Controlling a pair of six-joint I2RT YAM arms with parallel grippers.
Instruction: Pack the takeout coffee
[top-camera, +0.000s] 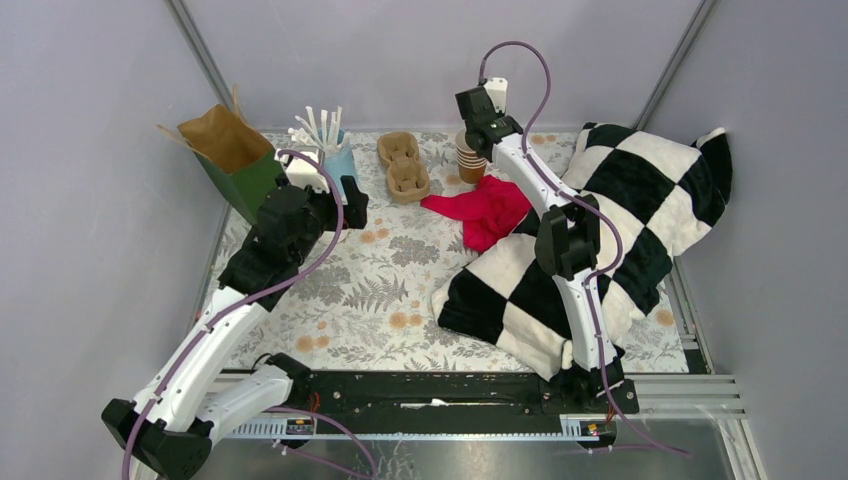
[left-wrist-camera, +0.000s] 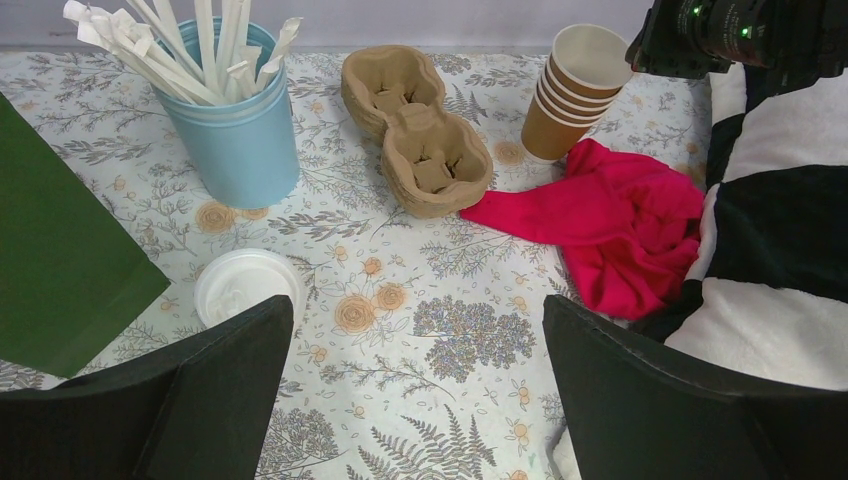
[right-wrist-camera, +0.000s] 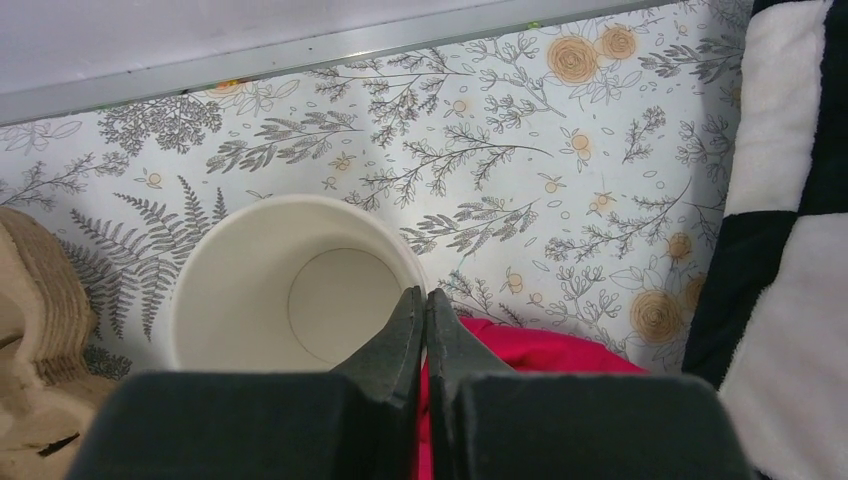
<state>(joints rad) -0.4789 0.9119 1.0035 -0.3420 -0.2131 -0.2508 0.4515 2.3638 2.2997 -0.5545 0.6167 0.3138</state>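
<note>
Top view: the surface (top-camera: 380, 290) carries a green bag (top-camera: 250, 185) at 10 o'clock, with a blue pot (top-camera: 338, 165) of straws just beside it. A two-cup pulp carrier sits near 12, and next to it are the cups (top-camera: 470, 165), a lidless stack. A red cloth (top-camera: 480, 210) lies at 5 o'clock of the stack, and a checked blanket (top-camera: 640, 190) fills 3 o'clock. No coffee, meaning a lidded cup, shows here or in either wrist view. It is probably not assembled yet, though the blanket could be hiding one.

Left wrist view: the left gripper (left-wrist-camera: 415, 320) hangs above the surface with its jaws wide apart and nothing between them. A loose lid (left-wrist-camera: 240, 285) lies at 9 o'clock, and the near finger covers its lower edge. The frame cuts off the bag. The cloth touches the foot of the stack.

Right wrist view: the right gripper (right-wrist-camera: 425, 300) has its jaws pressed together at the rim of the top cup (right-wrist-camera: 300, 290), at that cup's 4 o'clock. One finger seems to be inside and one outside, so they likely nip the paper wall, though the wall itself cannot be made out between them. The gripper body blocks the bottom of the view, and the lower cups are hidden.

Risks: nested cups may cling and rise with the top one, or the stack may tip onto the cloth. A hard nip could crease the rim so the lid will not seat.
</note>
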